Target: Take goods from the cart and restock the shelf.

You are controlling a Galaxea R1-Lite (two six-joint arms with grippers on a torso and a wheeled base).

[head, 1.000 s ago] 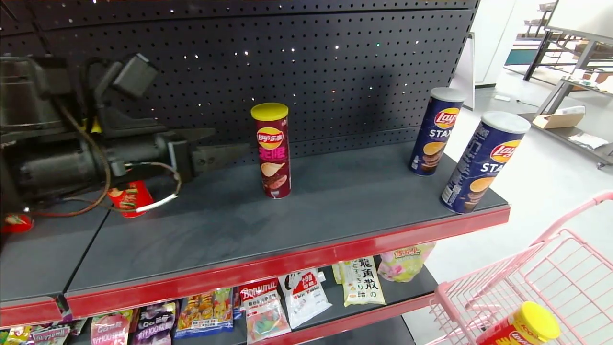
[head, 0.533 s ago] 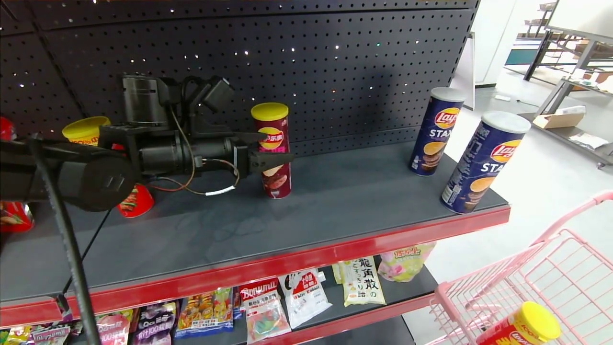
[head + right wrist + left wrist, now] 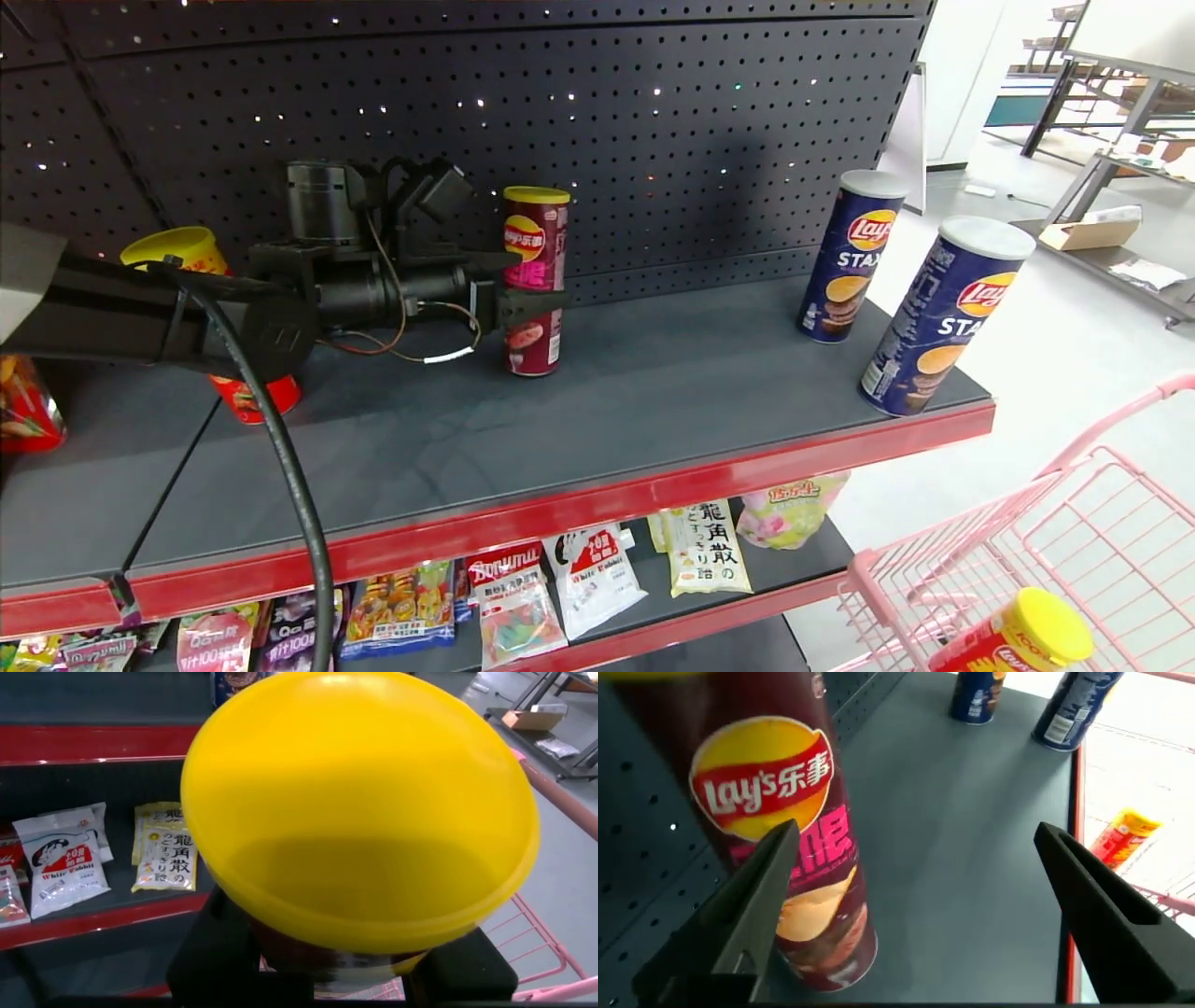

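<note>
Left arm: extended level over the upper shelf (image 3: 579, 420) from the robot's left, forearm roughly parallel to the shelf's red front edge, wrist straight. The left gripper (image 3: 917, 835) is at mid-height of the maroon can (image 3: 534, 280), fingers spread wide. One finger (image 3: 757, 915) lies across the can's label and the other finger (image 3: 1102, 915) stands well apart from it over bare shelf (whether the near finger actually touches the can cannot be told). The maroon can stands on its base toward the back of the shelf, near the pegboard (image 3: 653, 140).

Right arm: the right gripper (image 3: 341, 957) is below the yellow lid of a dark maroon can (image 3: 360, 803), one black finger on each side of the can's body and closed against it. In the head view another can, a red one, sits tilted, lid toward the robot's right, in the pink cart (image 3: 1074, 532) at the shelf's right end.

Other stock: two blue cans (image 3: 850, 257) stand at the right end of the upper shelf, the nearer one close to the front corner. A further yellow-lidded can (image 3: 182, 247) is partly hidden behind the left arm. Snack bags (image 3: 700, 546) lie along the lower shelf (image 3: 803, 560).
</note>
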